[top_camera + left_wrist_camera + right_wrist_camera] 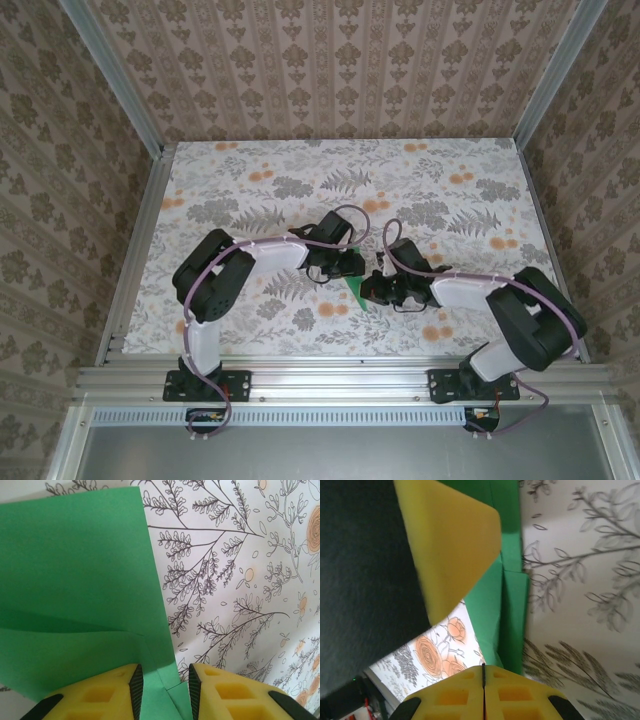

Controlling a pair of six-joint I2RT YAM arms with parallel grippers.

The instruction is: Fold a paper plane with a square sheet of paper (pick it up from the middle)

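Just left of centre in the overhead view, the left gripper (pixel 350 268) reaches down over the floral tabletop (pixel 250 180). In its wrist view its 2 yellow fingers (pixel 112 695) stand partly apart at the bottom edge. A narrow creased flap of the square sheet of paper (pixel 75 580) runs through the gap, not pinched. In the overhead view the green sheet lies on the table at frame centre, between the 2 grippers, and it already carries folds.

Right of it, the right gripper (pixel 483 682) is closed, its pads meeting along a thin seam. The paper's folded edge rises from its tips, but I cannot tell whether it is nipped there.

Likely risks:
- If the left jaws close off the crease line, the flap could crumple or set askew.
- If the right gripper has only a sliver of paper, or none, any tug from the left could slide the sheet away or tear it.
- The 2 grippers sit very near each other, so a small sideways move could knock them together and spoil the fold.
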